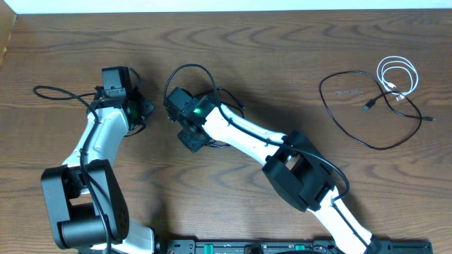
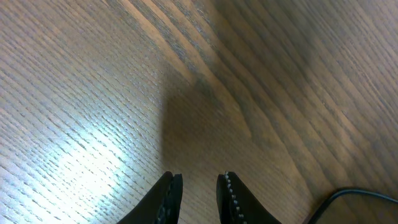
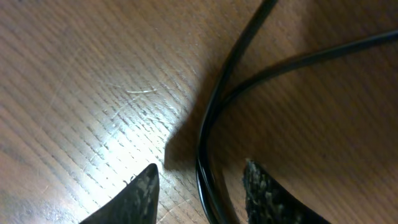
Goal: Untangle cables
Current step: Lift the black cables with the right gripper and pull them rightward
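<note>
Three cables: two black and one white, all thin, light and limp. I judge they will bend, drag and snag rather than lift as one piece.
White cable: coiled small at the far right of the table, with its plug ends reaching down to the big black loop.
First black cable: lies spread in a wide, loose loop at the right, well apart from both arms. Whether the white one crosses it or only touches it, I cannot tell.
Second black cable: lies on the wood left of the middle, under the right arm. Two strands run together into one bend.
Right gripper: jaws apart, straddling that bend and not pinching it.
Left gripper: jaws almost together with a narrow gap, nothing between them, over bare wood.
Where to hold: on a single strand a little away from the bend, or near a plug, where the cord is stiffer.
Grip: the jacket looks smooth, so a full pinch seems needed or it may slide out.
Risk: closing on both strands at once would likely drag the bend tighter.
</note>
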Robot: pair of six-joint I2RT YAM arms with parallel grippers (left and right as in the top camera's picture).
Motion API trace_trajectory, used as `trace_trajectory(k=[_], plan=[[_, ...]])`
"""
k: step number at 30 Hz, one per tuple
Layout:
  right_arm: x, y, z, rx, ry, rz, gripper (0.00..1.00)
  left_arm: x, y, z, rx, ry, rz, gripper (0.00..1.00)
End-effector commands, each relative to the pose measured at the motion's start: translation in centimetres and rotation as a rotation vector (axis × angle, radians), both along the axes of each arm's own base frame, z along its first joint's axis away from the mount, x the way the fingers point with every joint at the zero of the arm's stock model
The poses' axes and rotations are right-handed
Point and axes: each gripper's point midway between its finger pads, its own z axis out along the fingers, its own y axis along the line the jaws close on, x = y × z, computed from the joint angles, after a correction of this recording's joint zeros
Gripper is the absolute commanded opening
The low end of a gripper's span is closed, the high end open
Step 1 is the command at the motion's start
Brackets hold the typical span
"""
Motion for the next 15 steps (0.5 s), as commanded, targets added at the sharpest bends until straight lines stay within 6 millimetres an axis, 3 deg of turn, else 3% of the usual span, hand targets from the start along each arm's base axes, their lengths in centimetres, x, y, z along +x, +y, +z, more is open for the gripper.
trace_trajectory(k=[1, 4, 6, 7, 8, 11, 15], plan=[[-0.5, 0.3, 0.0, 0.012, 0.014, -0.026, 0.38, -0.2, 0.1, -0.1, 0.007, 0.005, -0.002, 0.24], [-0.8, 0.1, -0.6, 0.009, 0.016, -0.024, 0.35, -0.2, 0.1, -0.1, 0.007, 0.006, -0.002, 0.24], [-0.9, -0.1, -1.0, 0.004, 0.020, -0.024, 0.28, -0.2, 0.1, -0.1, 0.007, 0.006, -0.002, 0.24], [-1.1, -0.3, -1.4, -0.003, 0.024, -0.024, 0.13, -0.2, 0.1, -0.1, 0.007, 0.006, -0.002, 0.24], [-1.1, -0.3, -1.4, -0.004, 0.026, -0.024, 0.04, -0.2, 0.1, -0.1, 0.007, 0.006, -0.002, 0.24], [-1.1, -0.4, -1.4, -0.005, 0.025, -0.023, 0.01, -0.2, 0.1, -0.1, 0.007, 0.006, -0.002, 0.24], [-0.2, 0.0, 0.5, 0.050, 0.024, -0.034, 0.01, -0.2, 0.1, -0.1, 0.007, 0.006, -0.002, 0.24]])
